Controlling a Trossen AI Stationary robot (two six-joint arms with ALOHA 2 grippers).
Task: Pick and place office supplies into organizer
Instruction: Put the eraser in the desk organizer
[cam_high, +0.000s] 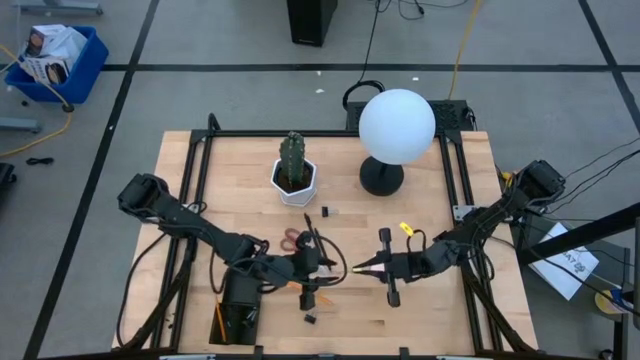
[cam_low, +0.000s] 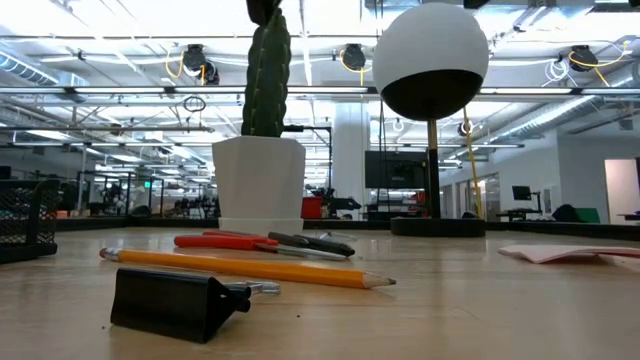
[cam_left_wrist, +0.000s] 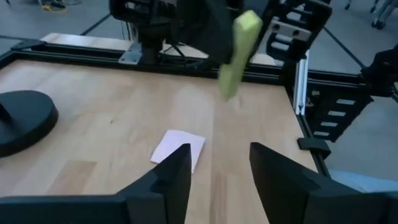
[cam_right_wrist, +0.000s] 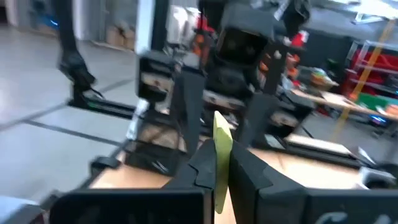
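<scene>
Wooden surface (cam_high: 190, 180) with a pretty small spread on it, so going by the one cactus (cam_high: 292, 158) in its white pot: one pair of red-handled scissors (cam_low: 225, 241) lies just in front of the pot, one orange pencil (cam_low: 250, 268) lies nearer the low camera than the scissors, and one black binder clip (cam_low: 178, 303) sits nearest of all. Overhead I count one more tiny black clip (cam_high: 329, 211) close to the pot on the lamp side. One pink sticky-note pad (cam_left_wrist: 179, 147) lies flat, well off from the cactus toward the right arm. One black organizer (cam_high: 235, 315) is at the near edge, a good way from the pot, under the left arm, with one orange stick showing inside. One white globe lamp (cam_high: 396, 125) stands beside the cactus. Left tool (cam_left_wrist: 219, 171) hangs over the bare wood by the pad, fingers parted, nothing between them. Right tool (cam_right_wrist: 219, 163) is pinched tight on one yellow-green strip (cam_right_wrist: 222, 149), held up off the wood.
</scene>
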